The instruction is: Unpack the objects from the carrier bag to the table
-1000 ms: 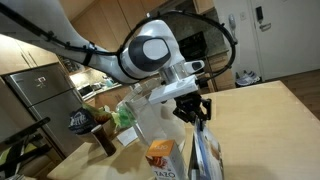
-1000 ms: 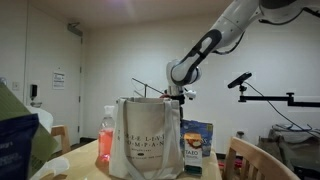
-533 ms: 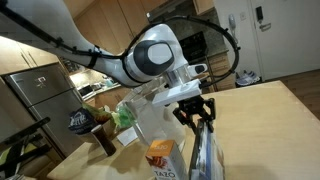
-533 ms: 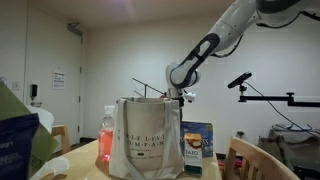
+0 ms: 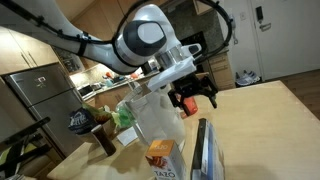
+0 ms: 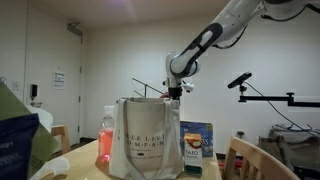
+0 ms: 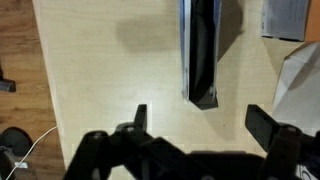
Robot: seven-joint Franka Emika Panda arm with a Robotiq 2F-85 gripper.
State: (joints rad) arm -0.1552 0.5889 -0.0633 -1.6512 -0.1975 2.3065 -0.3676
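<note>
The tall flat blue-and-white package (image 5: 203,150) stands upright on the table (image 5: 270,110), to the right of the whitish carrier bag (image 5: 150,115). My gripper (image 5: 193,97) hangs open just above the package and holds nothing. In the wrist view the package (image 7: 200,50) shows edge-on from above, apart from the spread fingers (image 7: 265,122) of the gripper (image 7: 203,120). A small orange carton (image 5: 160,152) stands in front of the bag, and a green leafy bundle (image 5: 125,117) is at the bag's left. In an exterior view the bag (image 6: 140,140) has the package (image 6: 196,143) on its right and the gripper (image 6: 177,90) above them.
A red-pink bottle (image 6: 107,135) stands left of the bag. A dark mug (image 5: 105,140) sits near the table's left edge. A chair back (image 6: 250,158) rises at the near side. The wrist view shows wooden floor (image 7: 15,60) past the table edge and the bag's wall (image 7: 300,90).
The gripper has opened, let go of the blue-and-white package and risen above it. The package now stands alone on the table.
</note>
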